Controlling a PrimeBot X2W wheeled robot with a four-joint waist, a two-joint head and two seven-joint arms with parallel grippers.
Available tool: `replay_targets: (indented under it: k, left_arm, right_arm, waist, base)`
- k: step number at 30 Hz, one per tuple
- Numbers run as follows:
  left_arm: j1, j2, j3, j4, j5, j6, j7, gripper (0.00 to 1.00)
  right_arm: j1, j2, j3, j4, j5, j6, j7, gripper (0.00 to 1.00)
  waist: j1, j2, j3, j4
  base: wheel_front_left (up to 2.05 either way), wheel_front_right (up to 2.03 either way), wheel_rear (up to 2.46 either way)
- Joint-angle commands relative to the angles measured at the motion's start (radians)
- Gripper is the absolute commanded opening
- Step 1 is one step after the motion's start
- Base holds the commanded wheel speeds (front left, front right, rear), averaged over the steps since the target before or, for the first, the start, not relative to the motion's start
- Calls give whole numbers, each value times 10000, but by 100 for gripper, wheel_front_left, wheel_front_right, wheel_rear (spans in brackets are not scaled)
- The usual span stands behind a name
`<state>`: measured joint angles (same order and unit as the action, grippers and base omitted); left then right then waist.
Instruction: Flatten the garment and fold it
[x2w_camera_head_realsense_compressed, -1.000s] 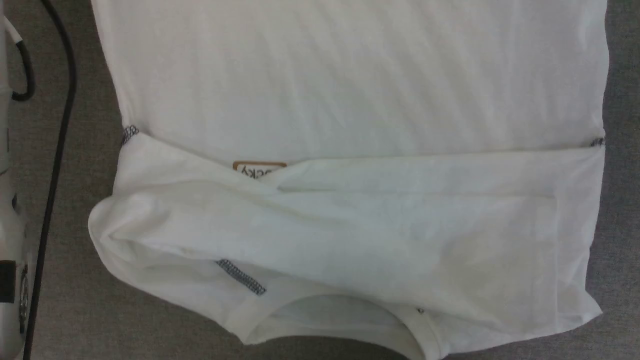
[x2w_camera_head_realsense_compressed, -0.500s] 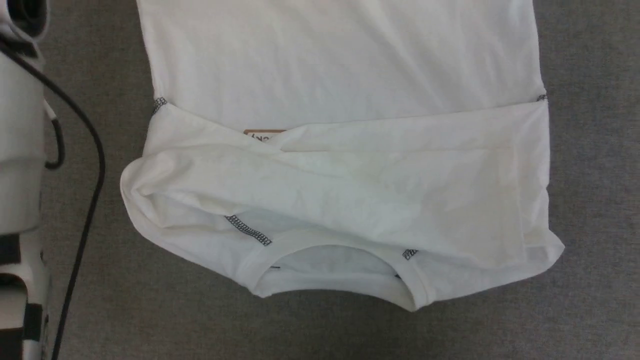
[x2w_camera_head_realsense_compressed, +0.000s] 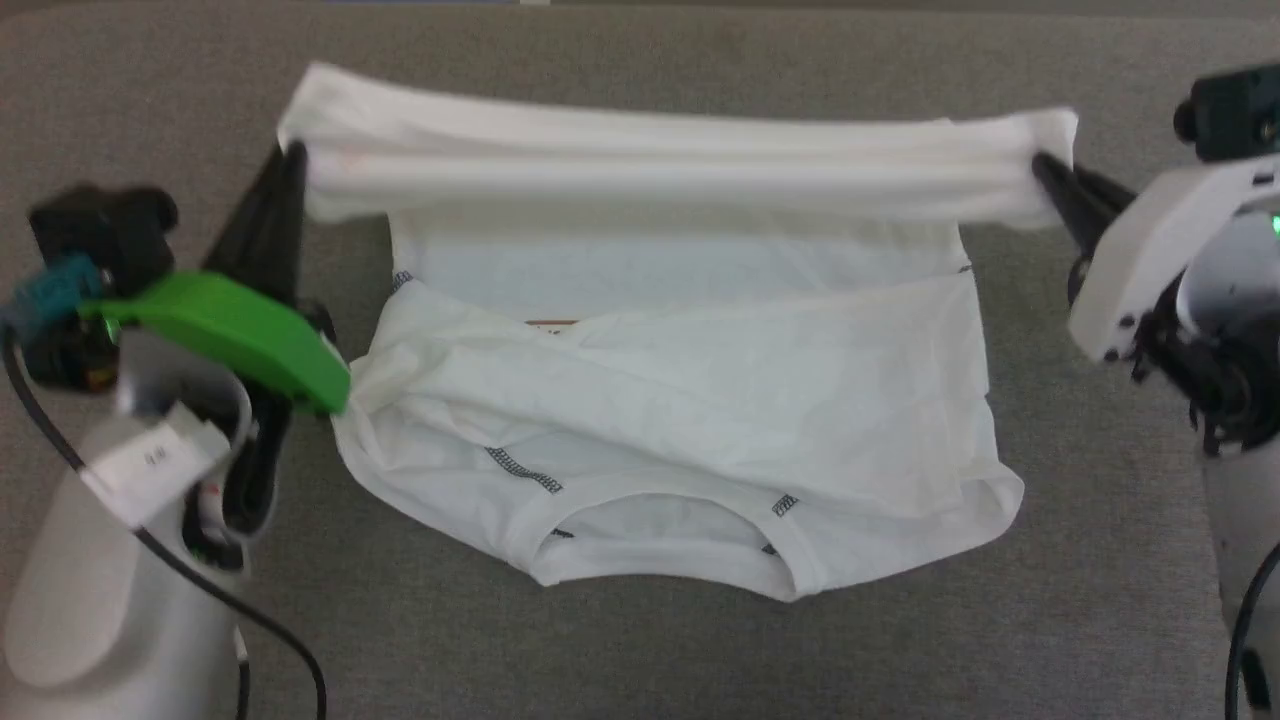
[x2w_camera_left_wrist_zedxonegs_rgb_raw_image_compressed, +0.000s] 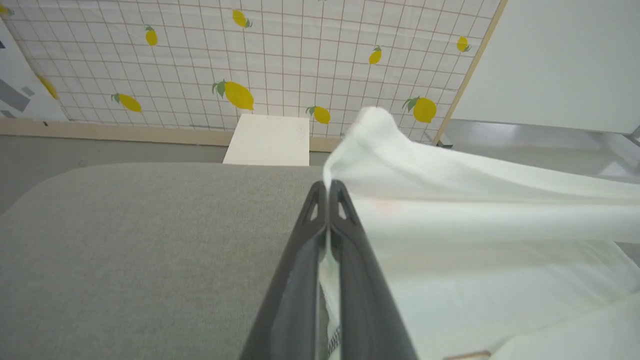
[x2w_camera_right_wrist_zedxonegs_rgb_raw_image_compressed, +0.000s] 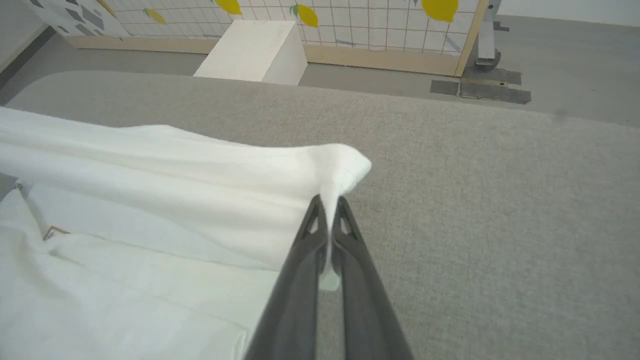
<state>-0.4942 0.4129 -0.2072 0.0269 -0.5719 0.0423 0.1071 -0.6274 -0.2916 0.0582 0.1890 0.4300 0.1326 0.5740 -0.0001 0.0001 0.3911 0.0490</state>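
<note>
Head view, garment (x2w_camera_head_realsense_compressed: 700, 400), chest patch (x2w_camera_head_realsense_compressed: 551, 323) unreadable

The left gripper (x2w_camera_head_realsense_compressed: 293, 152): two long, tapering dark grey fingers (x2w_camera_left_wrist_zedxonegs_rgb_raw_image_compressed: 362, 285), triangular cut-outs near the tips; behind them a bright green cover (x2w_camera_head_realsense_compressed: 230, 335), white label (x2w_camera_head_realsense_compressed: 150, 465), black cable (x2w_camera_head_realsense_compressed: 190, 585) and pale grey forearm (x2w_camera_head_realsense_compressed: 80, 620). The right gripper (x2w_camera_head_realsense_compressed: 1040, 162): matching fingers, with a white cover (x2w_camera_head_realsense_compressed: 1140, 255) and black camera block (x2w_camera_head_realsense_compressed: 1225, 110) behind.

Bottom centre: right end effector (x2w_camera_right_wrist_zedxonegs_rgb_raw_image_compressed: 327, 200), fingers pressed together on a raised corner of the garment (x2w_camera_right_wrist_zedxonegs_rgb_raw_image_compressed: 175, 165), white, spread across the left half. Right: grey fabric desk (x2w_camera_right_wrist_zedxonegs_rgb_raw_image_compressed: 475, 200). Upper left: white box (x2w_camera_right_wrist_zedxonegs_rgb_raw_image_compressed: 255, 50). Top edge: lemon-print grid panel (x2w_camera_right_wrist_zedxonegs_rgb_raw_image_compressed: 380, 20).
</note>
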Motion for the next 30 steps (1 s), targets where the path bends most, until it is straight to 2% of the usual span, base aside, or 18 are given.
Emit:
replay_targets:
  k: [1, 8, 15, 25, 26, 27, 28, 30]
  left_arm:
    - [691, -18, 36, -191, -68, 171, -116, 0]
    - [3646, -452, 167, -984, -556, 805, -491, 0]
    - [5289, -635, -1, -757, -932, 1170, -94, 0]
    - [5067, -861, -414, 630, -1156, 1213, 603, 0]
    - [5027, -907, -395, 724, -1202, 1221, 594, 0]
    - [4991, -970, -348, 823, -1278, 1246, 578, 47]
    - [4975, -979, -318, 902, -1306, 1291, 602, 100]
    - [4969, -947, -217, 1005, -1364, 1381, 642, 100]
  right_arm:
    - [576, 151, -201, -175, 144, -19, -93, 0]
    - [3242, 1056, -927, -806, 474, -19, -137, 0]
    - [5177, 1542, -1274, -1170, 122, -19, 39, 0]
    - [5835, 1613, -968, -447, -673, -19, 253, 0]
    - [5850, 1623, -943, -402, -702, -19, 253, 2]
    - [5858, 1641, -921, -397, -706, -19, 196, 69]
    - [5871, 1663, -938, -418, -700, -19, 149, 100]
    - [5972, 1679, -978, -560, -651, -19, 113, 100]
  waist:
    - [1, -1, -1009, -17]
    - [1, -1, -1737, -112]
    - [1, -1, -2162, -15]
    - [1, -1, -2237, 74]
    - [1, -1, -2257, 70]
    - [1, -1, -2282, 61]
    - [1, -1, -2303, 52]
    - [1, -1, -2365, 55]
  base:
    - [0, 0, 0]
    - [0, 0, 0]
    - [0, 0, 0]
    - [0, 0, 0]
    - [0, 0, 0]
    - [0, 0, 0]
    - [0, 0, 0]
    - [0, 0, 0]
